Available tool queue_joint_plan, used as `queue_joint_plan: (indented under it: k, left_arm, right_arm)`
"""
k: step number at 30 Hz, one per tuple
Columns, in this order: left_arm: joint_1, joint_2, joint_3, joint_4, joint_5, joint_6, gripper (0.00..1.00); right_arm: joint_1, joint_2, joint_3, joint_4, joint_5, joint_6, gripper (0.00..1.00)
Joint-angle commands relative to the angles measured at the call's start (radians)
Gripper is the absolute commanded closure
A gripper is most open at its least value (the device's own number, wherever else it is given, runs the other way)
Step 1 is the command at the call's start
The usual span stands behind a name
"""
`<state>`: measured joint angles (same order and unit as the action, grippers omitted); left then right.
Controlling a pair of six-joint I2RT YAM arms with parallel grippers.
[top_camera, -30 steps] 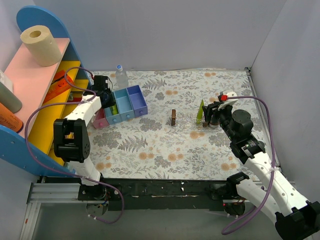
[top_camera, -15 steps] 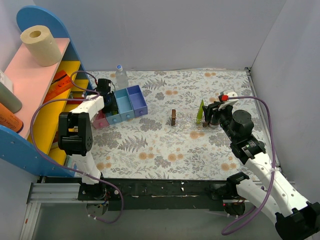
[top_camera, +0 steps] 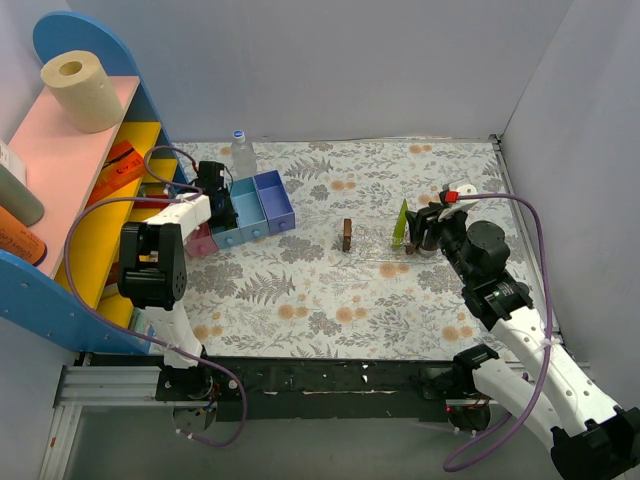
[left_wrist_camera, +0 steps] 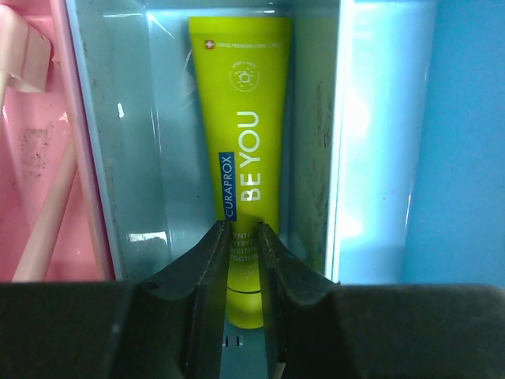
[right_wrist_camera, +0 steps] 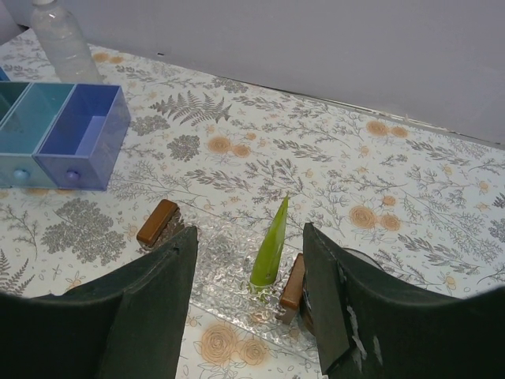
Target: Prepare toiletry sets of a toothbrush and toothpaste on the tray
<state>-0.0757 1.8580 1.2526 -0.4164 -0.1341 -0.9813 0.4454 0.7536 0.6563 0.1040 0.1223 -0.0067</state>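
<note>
Left gripper has crept onto the boxed toothpaste, pinching it; right gripper gapes above floral tabletop.

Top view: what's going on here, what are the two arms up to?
Left gripper is down in the light-blue compartment, jaws close together over a toothpaste tube lying there; grip unclear. Right gripper is open, hovering by the clear tray, where a second tube stands upright. Toothbrush lies in the pink compartment.
</note>
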Motion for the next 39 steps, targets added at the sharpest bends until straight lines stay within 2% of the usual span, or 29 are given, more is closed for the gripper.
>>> queue_joint_plan:
  k: [1, 6, 16, 23, 30, 39]
  left_arm:
    - [0.004, -0.035, -0.032, -0.025, -0.013, 0.01, 0.88]
    - [0.004, -0.104, -0.028, -0.018, -0.012, 0.009, 0.99]
    - [0.004, -0.241, -0.032, 0.007, -0.021, 0.018, 1.0]
    - [0.004, -0.249, -0.053, 0.027, 0.005, 0.03, 1.0]
    - [0.004, -0.143, -0.045, 0.002, -0.028, -0.011, 0.88]
    - [0.005, -0.099, -0.056, 0.016, -0.018, -0.011, 0.71]
  right_arm:
    - [-0.004, -0.016, 0.006, 0.023, 0.002, 0.001, 0.37]
    - [-0.004, -0.017, 0.003, 0.023, -0.009, 0.028, 0.37]
    - [-0.004, -0.025, 0.006, 0.014, -0.012, 0.034, 0.37]
    - [-0.004, -0.022, 0.003, 0.014, -0.021, 0.043, 0.37]
    - [-0.004, -0.03, 0.011, 0.0, -0.015, 0.045, 0.37]
    - [-0.004, -0.043, 0.008, -0.017, -0.003, 0.04, 0.37]
